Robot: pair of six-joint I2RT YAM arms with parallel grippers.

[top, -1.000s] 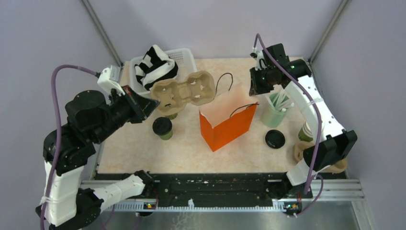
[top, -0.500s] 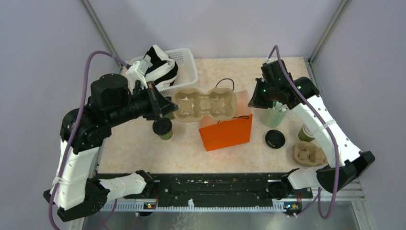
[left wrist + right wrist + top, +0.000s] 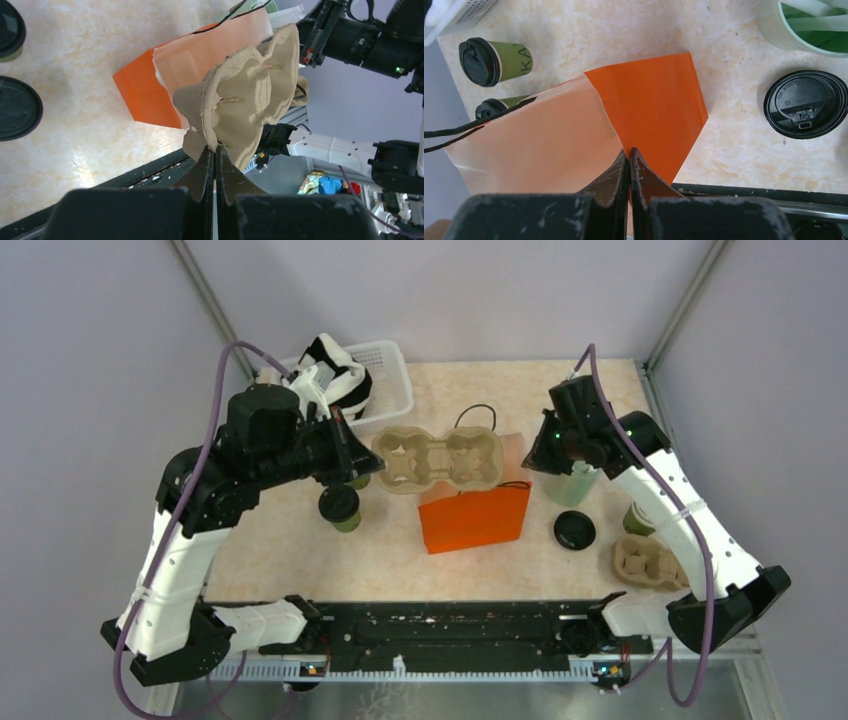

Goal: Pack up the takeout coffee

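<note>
Two takeout coffee cups, dark green with black lids, stand left of the orange paper bag (image 3: 475, 518). One cup (image 3: 340, 506) is in plain sight; the other (image 3: 499, 105) is mostly hidden behind the bag's rim. In the left wrist view their lids (image 3: 17, 107) show at the left edge. My left gripper (image 3: 362, 457) is shut on the rim of a cardboard cup carrier (image 3: 440, 460), holding it in the air over the bag's mouth. My right gripper (image 3: 629, 151) is shut on the bag's (image 3: 651, 100) top edge at its right corner.
A pale mint tumbler (image 3: 572, 483) of straws stands right of the bag, with a loose black lid (image 3: 575, 530) in front of it. Another green cup (image 3: 638, 518) and a second carrier (image 3: 648, 563) sit behind my right arm. A white basket (image 3: 392, 375) with striped cloth is at the back left.
My left arm swung the carrier right, from beside the basket to over the bag. My right gripper moved across beside the tumbler and shut on the bag's edge.
</note>
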